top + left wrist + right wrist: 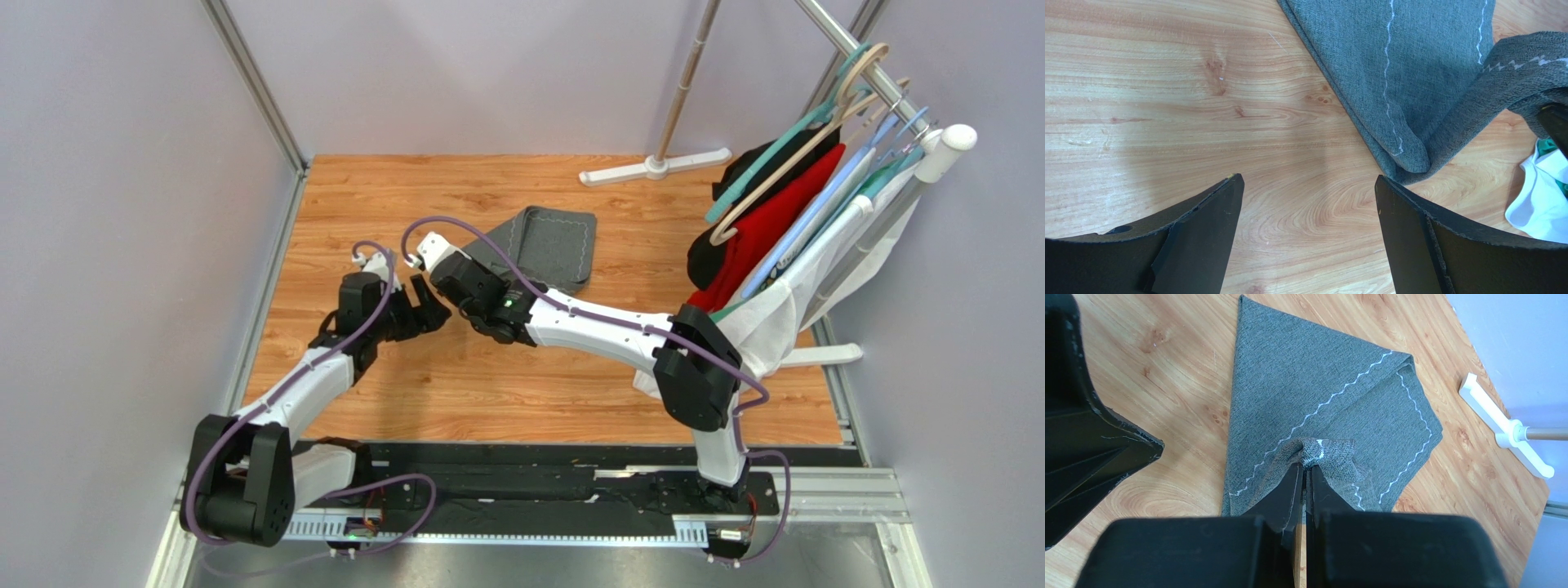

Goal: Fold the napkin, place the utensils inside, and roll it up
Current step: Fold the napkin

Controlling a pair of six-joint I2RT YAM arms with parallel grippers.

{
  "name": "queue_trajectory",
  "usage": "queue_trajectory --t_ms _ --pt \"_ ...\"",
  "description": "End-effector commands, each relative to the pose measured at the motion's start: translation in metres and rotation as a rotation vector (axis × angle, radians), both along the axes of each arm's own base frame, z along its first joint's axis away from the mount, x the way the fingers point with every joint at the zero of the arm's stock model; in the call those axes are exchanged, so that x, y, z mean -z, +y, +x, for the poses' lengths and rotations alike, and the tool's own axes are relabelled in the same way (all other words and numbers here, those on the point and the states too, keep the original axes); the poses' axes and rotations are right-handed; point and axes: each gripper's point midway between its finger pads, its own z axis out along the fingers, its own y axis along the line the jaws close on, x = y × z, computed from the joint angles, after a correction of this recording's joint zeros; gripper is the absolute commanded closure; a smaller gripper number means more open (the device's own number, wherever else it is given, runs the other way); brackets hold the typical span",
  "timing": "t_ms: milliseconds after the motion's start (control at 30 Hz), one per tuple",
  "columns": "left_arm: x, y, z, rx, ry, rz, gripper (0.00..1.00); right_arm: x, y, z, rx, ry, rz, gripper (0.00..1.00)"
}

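Clenched right gripper [1306, 468] pinches a bunched, lifted edge of the napkin [1303, 386]. The rest of the cloth lies folded flat on the wooden table [491, 392], upper centre of the top view. The left gripper [1309, 190] is spread wide and holds nothing, over bare wood just beside the napkin's folded corner. In the top view both grippers crowd together at the napkin's lower left, and the right arm runs along its near side. A left finger [1094, 447] fills the left edge of the right wrist view. Red and black garments [761, 233] hang on hangers at upper right. A white cloth [767, 325] sits behind the right elbow. A white stand base [656, 165] lies near the napkin's far right.
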Motion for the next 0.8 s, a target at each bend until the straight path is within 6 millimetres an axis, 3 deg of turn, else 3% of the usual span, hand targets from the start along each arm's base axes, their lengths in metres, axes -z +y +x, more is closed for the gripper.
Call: queue_trajectory --t_ms 0,233,367,400,467,500,767 --pt "-0.001 -0.001 0.004 0.008 -0.025 -0.01 0.12 -0.035 0.016 0.013 -0.011 -0.074 0.078 1.0" --pt "-0.001 -0.012 0.012 0.026 -0.01 -0.061 0.16 -0.042 0.001 0.009 0.014 -0.087 0.076 1.0" --pt "0.0 -0.039 0.021 0.069 -0.002 -0.074 0.17 -0.035 -0.008 0.004 0.029 -0.07 0.079 1.0" --pt "0.011 -0.046 0.022 0.078 0.032 -0.083 0.17 -0.031 -0.011 0.002 0.034 -0.065 0.078 1.0" --pt "0.008 -0.06 0.028 0.086 0.033 -0.159 0.17 -0.034 -0.013 0.002 0.039 -0.068 0.086 1.0" --pt "0.019 -0.062 0.029 0.079 0.064 -0.179 0.17 -0.034 -0.014 0.001 0.04 -0.067 0.089 1.0" --pt "0.044 -0.087 0.027 0.076 0.144 -0.263 0.17 -0.041 -0.022 0.0 0.05 -0.069 0.114 1.0"
